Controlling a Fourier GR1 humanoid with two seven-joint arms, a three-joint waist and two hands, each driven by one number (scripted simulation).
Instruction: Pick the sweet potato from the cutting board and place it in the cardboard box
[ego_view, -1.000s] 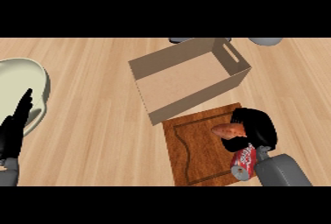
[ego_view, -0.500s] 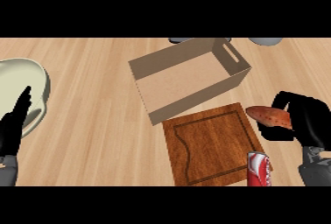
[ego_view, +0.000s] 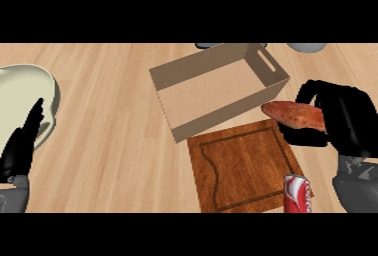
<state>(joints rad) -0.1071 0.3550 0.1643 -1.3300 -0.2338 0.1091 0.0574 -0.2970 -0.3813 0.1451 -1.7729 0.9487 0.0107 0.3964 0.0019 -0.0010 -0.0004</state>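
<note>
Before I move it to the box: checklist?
1. Grasp: sweet potato held in right robot hand: ok.
2. Potato off the cutting board: ok.
3. The cardboard box is open, nothing seen inside: ok.
4. Potato over the opening: not ok, it is beside the box's right wall.
5. Clearance above the rim: cannot tell.
6. The red can and left robot hand are away from the path: ok.
</note>
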